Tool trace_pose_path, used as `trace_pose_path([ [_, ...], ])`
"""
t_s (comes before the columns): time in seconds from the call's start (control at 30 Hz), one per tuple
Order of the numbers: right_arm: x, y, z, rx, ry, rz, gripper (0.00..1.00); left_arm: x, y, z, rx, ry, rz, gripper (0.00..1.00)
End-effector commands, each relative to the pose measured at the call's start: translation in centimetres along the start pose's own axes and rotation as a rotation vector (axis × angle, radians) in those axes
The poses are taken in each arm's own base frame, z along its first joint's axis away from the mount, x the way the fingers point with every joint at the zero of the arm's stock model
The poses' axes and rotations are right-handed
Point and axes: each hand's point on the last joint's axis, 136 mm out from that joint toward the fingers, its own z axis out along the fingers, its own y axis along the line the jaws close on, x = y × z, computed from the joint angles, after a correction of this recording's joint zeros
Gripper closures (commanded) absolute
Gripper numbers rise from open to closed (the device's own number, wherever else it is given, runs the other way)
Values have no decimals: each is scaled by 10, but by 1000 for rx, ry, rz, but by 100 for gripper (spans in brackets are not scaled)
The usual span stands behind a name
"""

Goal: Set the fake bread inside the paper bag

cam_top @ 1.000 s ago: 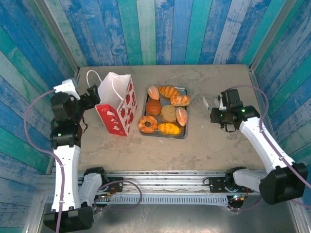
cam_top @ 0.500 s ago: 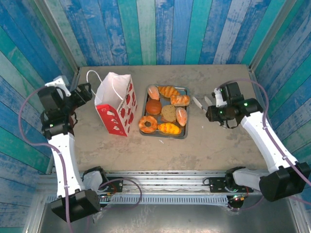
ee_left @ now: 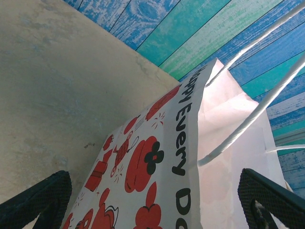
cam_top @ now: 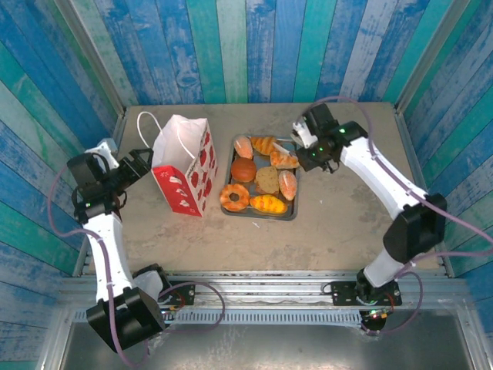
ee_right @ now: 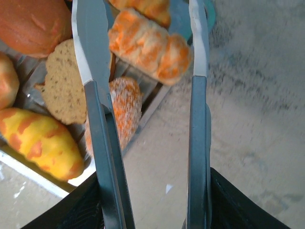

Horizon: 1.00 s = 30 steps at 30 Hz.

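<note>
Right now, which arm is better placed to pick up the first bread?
Right. The right gripper holds the metal tongs, open blades poised either side of a twisted roll at the tray edge. The left gripper sits open beside the paper bag, away from the tray, likelier to steady the bag.

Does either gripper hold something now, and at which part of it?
The right gripper holds the metal tongs by the rear part of their two arms, one finger outside each. The left gripper holds nothing.
</note>
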Motion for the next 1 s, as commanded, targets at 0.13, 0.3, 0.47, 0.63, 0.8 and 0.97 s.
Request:
trace_pose_path([
  [0.13,-39,9,23,40,33,-178,46,-2,-6,-1,35,-13,32,6],
  [0.3,-48,12,41,65,89,-232,45,-1,-4,-1,26,-14,36,6],
  [0.47,-54,7,57,114,128,-257,43,-1,-2,-1,16,-16,38,6],
  [0.63,-57,9,69,114,151,-266,39,-2,-2,-2,14,-19,39,6],
  [0.8,-54,10,79,110,175,-276,36,0,0,-1,10,-14,38,6],
  [0.97,-53,11,88,106,190,-282,32,-2,-1,-1,9,-18,42,6],
])
